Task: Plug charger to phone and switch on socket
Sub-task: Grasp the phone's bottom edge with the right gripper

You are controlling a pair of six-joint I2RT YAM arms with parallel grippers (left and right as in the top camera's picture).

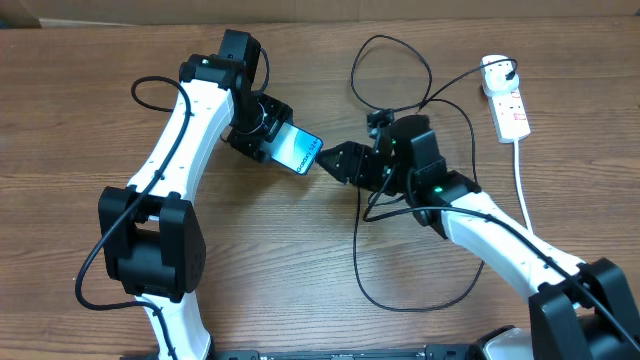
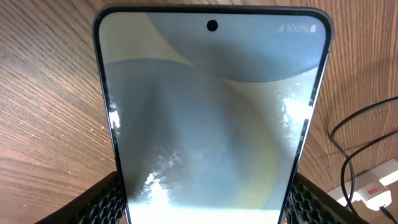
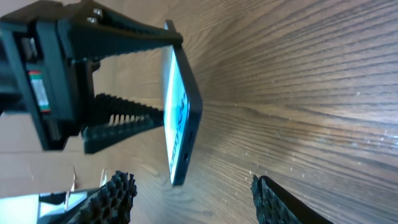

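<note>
Black ribbed left pincer (image 1: 279, 141) gripped phone (image 1: 299, 151) by long sides, apparently raised off worktop (image 1: 120, 260), port edge facing right pincer (image 1: 337, 160).

Right pincer spread wide, nothing seen between fingers; connector tip not located.

Judged: fetch tip first, square it to port, press gently against left hold.

Charger (image 1: 503, 69) cable looped round right arm, snag risk.

Socket (image 1: 511, 108) far right; bare wood near left.

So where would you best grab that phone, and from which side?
Grab the phone by its two long thin edges, coming in from above the screen, as the left tool does now. The slim body fits between the fingers that way, no finger covers its face, and a short edge is left free, probably for plugging in.
</note>
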